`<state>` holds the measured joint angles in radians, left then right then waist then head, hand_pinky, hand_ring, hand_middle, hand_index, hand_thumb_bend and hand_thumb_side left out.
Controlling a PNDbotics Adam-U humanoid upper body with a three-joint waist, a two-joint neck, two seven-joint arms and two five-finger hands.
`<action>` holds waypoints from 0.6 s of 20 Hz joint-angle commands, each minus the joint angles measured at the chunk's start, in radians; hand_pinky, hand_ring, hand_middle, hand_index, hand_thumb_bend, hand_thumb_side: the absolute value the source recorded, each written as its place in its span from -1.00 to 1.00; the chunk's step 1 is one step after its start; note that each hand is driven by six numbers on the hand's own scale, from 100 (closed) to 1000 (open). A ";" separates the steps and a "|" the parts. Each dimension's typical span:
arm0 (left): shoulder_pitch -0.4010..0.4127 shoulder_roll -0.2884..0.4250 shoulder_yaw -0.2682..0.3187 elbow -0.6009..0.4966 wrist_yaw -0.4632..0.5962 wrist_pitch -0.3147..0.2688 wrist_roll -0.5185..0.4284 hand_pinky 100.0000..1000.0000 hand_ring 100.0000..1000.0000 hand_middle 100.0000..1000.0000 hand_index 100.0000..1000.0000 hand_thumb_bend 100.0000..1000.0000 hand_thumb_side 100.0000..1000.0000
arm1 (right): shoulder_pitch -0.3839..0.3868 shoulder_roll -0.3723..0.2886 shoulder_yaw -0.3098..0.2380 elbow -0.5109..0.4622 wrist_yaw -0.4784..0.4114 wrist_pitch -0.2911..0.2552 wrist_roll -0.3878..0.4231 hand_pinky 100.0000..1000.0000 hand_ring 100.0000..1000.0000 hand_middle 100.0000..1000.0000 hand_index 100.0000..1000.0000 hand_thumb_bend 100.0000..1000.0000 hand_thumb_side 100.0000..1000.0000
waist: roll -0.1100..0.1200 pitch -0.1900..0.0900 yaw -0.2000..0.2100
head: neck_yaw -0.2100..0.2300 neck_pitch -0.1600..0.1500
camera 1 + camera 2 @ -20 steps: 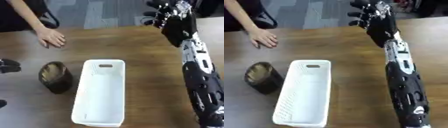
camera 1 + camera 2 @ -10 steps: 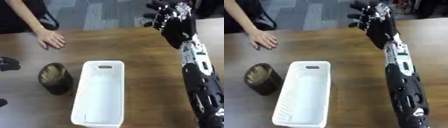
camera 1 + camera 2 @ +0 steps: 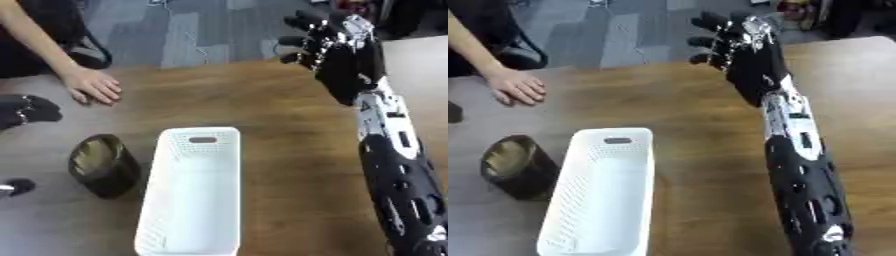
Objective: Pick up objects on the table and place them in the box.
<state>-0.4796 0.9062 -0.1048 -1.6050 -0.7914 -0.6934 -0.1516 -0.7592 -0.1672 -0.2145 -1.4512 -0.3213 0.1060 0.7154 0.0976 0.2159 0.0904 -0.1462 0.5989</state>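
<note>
A white slotted box (image 3: 201, 145) lies lengthwise in the middle of the wooden table (image 3: 289, 165), with nothing visible inside it. A dark round container (image 3: 105, 166) with a greenish-brown inside stands just left of the box, close to its wall. My right arm stretches far across the table on the right. Its right hand (image 3: 337, 55) is open at the far edge with fingers spread, holding nothing. Parts of my left hand (image 3: 22, 111) show at the left edge, left of the container and apart from it.
A person's bare hand (image 3: 92, 87) rests flat on the table at the far left, beyond the container. Grey carpet floor lies past the far table edge. My right forearm (image 3: 394, 165) runs along the table's right side.
The whole picture has slid down a little, so the camera moved. My left hand has crept forward at the left edge. The right hand, box and container keep their places.
</note>
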 commanded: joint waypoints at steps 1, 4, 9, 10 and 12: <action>-0.025 -0.016 -0.003 0.046 -0.046 -0.010 -0.001 -1.00 -1.00 0.55 0.81 -0.25 -0.34 | -0.012 -0.008 0.005 -0.024 0.004 0.004 0.007 0.38 0.62 0.80 0.83 -1.00 1.00 | 0.003 -0.006 -0.006 | -0.005 -0.045; -0.027 -0.044 -0.015 0.077 -0.091 -0.017 0.013 -1.00 -1.00 0.54 0.80 -0.27 -0.34 | -0.012 -0.014 0.004 -0.021 0.005 0.008 0.013 0.38 0.62 0.80 0.83 -1.00 1.00 | 0.005 0.004 -0.015 | -0.008 -0.071; -0.022 -0.059 -0.031 0.106 -0.128 -0.027 0.030 -1.00 -1.00 0.52 0.79 -0.30 -0.30 | -0.011 -0.017 0.004 -0.021 0.006 0.012 0.021 0.38 0.62 0.80 0.83 -1.00 1.00 | 0.007 0.012 -0.018 | -0.005 -0.072; -0.019 -0.060 -0.032 0.108 -0.133 -0.029 0.032 -1.00 -1.00 0.52 0.78 -0.30 -0.29 | -0.011 -0.018 0.003 -0.021 0.006 0.013 0.021 0.38 0.62 0.80 0.83 -1.00 1.00 | 0.007 0.013 -0.018 | -0.004 -0.070; -0.014 -0.061 -0.035 0.112 -0.139 -0.030 0.034 -1.00 -1.00 0.51 0.78 -0.30 -0.28 | -0.012 -0.020 0.002 -0.021 0.005 0.013 0.021 0.38 0.62 0.80 0.83 -1.00 1.00 | 0.007 0.014 -0.017 | -0.004 -0.067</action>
<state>-0.4859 0.8240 -0.1444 -1.4892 -0.9196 -0.7229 -0.1235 -0.7589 -0.1687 -0.2116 -1.4513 -0.3163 0.1194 0.7342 0.1040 0.2445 0.0715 -0.1492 0.5391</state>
